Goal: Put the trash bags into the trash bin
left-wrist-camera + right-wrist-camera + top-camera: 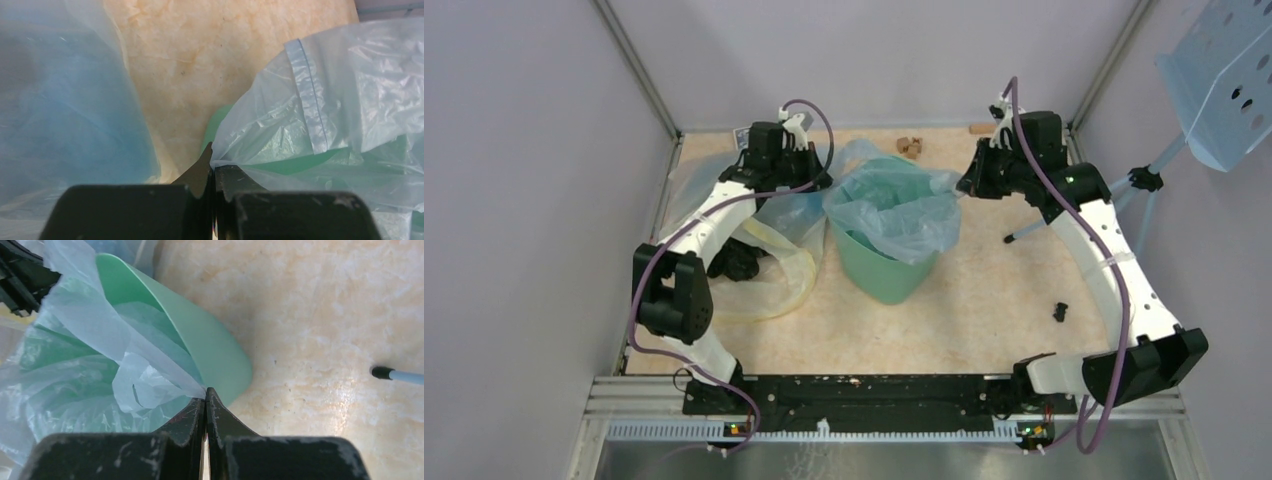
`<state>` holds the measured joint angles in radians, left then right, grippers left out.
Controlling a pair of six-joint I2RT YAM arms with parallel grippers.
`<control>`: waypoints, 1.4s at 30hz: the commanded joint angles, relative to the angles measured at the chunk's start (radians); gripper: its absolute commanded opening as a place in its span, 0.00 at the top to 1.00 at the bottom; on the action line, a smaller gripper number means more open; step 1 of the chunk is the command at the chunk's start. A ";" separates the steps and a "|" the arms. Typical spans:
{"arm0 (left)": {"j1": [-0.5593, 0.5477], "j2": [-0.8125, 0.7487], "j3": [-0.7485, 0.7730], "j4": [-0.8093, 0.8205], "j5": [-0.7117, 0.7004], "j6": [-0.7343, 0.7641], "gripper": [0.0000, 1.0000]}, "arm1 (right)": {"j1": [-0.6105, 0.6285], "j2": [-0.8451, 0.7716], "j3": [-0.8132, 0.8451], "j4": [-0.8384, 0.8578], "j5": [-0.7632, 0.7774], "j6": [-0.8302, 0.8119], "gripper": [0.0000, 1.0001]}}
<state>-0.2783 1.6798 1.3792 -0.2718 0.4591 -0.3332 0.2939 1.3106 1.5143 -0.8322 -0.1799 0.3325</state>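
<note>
Left pincer [212, 159] and right pincer [206, 394] were each clamped tight on a fold of the bag [894, 205], one at either side of the bin [879, 272]. Toward the left edge of the table [984, 300] a yellowish bag [774, 280] lay slack, just beside the bin. The bin stood about mid-table, with the bag's mouth spread over its rim and the film billowing up rather than seated inside. The film looked thin, so a hard outward pull could tear it at a pinch or tip the light bin, and an early release might let the edge spring off the rim. Small brown bits [910, 145] sat near the far edge.
</note>
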 commanded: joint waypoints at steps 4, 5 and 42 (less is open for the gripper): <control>-0.004 0.023 -0.040 0.056 0.103 -0.033 1.00 | -0.058 0.006 -0.065 0.033 0.029 -0.016 1.00; -0.006 0.027 -0.045 0.055 0.108 -0.033 1.00 | -0.064 0.012 -0.069 0.030 0.027 -0.013 1.00; -0.010 -0.471 -0.536 0.254 -0.084 -0.303 0.91 | -0.016 0.231 -0.069 0.346 -0.147 0.105 0.73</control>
<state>-0.2935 1.3293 0.9493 -0.0814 0.4446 -0.5655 0.2596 1.5478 1.3785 -0.4919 -0.3389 0.4713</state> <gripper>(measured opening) 0.072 0.179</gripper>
